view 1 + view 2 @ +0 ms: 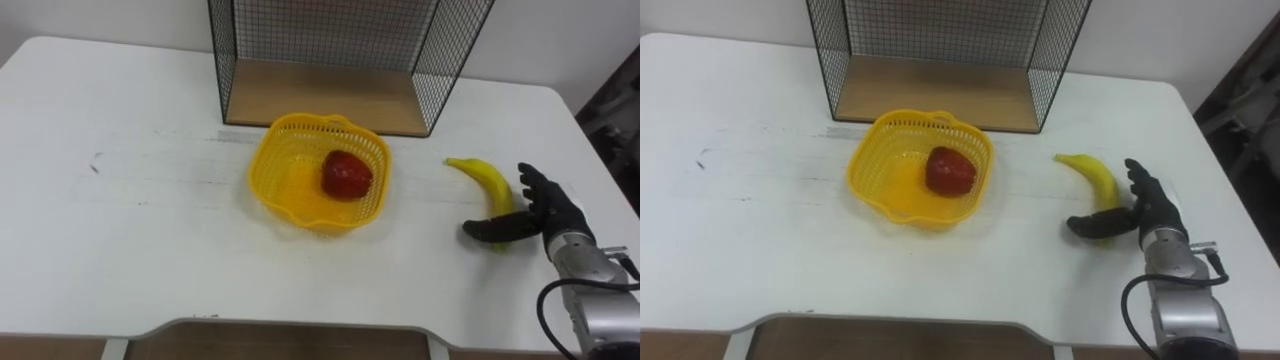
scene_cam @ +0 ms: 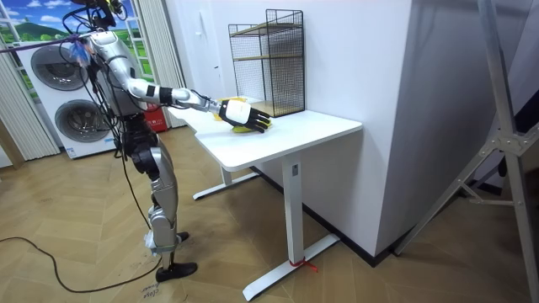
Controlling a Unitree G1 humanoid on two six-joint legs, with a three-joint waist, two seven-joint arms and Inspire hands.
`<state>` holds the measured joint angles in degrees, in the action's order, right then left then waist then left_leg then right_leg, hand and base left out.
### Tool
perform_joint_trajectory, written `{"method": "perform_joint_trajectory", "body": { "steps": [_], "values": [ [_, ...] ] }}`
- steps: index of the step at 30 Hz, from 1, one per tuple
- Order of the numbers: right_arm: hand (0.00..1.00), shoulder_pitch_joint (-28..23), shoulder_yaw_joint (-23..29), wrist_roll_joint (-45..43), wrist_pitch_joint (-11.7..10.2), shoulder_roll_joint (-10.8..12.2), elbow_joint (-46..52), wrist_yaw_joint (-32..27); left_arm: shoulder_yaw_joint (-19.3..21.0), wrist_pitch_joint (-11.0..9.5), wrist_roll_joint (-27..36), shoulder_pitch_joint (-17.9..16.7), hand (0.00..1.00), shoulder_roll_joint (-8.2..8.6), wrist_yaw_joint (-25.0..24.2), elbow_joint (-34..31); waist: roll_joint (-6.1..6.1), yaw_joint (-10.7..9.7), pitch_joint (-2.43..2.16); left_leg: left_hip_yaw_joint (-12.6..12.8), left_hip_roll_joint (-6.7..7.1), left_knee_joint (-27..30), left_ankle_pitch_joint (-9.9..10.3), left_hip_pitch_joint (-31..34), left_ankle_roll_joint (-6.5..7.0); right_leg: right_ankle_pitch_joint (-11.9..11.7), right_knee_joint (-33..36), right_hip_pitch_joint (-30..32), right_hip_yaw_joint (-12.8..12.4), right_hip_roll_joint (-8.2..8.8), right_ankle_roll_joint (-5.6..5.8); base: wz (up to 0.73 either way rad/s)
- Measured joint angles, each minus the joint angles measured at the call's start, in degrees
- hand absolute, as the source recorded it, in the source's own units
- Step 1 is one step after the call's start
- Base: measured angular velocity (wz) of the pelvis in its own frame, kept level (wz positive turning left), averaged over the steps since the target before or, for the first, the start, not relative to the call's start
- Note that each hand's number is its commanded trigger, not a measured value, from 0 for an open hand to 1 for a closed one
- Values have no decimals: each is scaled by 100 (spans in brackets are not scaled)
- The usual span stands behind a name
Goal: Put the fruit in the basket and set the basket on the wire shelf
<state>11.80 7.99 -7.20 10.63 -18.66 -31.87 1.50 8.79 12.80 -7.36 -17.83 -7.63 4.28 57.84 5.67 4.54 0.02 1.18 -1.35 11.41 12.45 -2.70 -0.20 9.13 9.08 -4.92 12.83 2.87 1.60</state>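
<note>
Seemingly at the grasp of the banana, lying on the desk to the right of the basket and well apart from it; inside the basket, a red fruit.

Best done by curling round the thick middle rather than the tapering near end; wrap from both sides so as not to squeeze it out sideways; lift clear of the desk before swinging left; lower over the rim and release beside the red fruit, not on top of it; avoid nudging the light basket, likely to slide on the smooth top.

Right hand at the banana's near end: spread, fingers fairly straight along the right flank, thumb stuck out leftward across the tip; straddling rather than clenching; touching the peel or just short of it, cannot tell which; nothing lifted.

Behind the basket, at the desk's far edge, the wire shelf; not yet time to move the basket there.
</note>
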Motion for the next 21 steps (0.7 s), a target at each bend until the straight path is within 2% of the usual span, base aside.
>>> {"method": "perform_joint_trajectory", "body": {
  "steps": [9,21],
  "values": [
    [0,121,1,-103,-12,-88,-260,185,67,98,8,12,0,-2,-7,7,-11,34,6,-6,0,27,-1,-5,1,0,52,-2,-8,5,0,0],
    [0,287,15,-469,79,-177,-374,726,125,99,11,62,0,-8,-135,-2,32,-1,-10,-86,4,51,-3,7,-1,0,56,-33,79,7,0,2]
  ]
}}
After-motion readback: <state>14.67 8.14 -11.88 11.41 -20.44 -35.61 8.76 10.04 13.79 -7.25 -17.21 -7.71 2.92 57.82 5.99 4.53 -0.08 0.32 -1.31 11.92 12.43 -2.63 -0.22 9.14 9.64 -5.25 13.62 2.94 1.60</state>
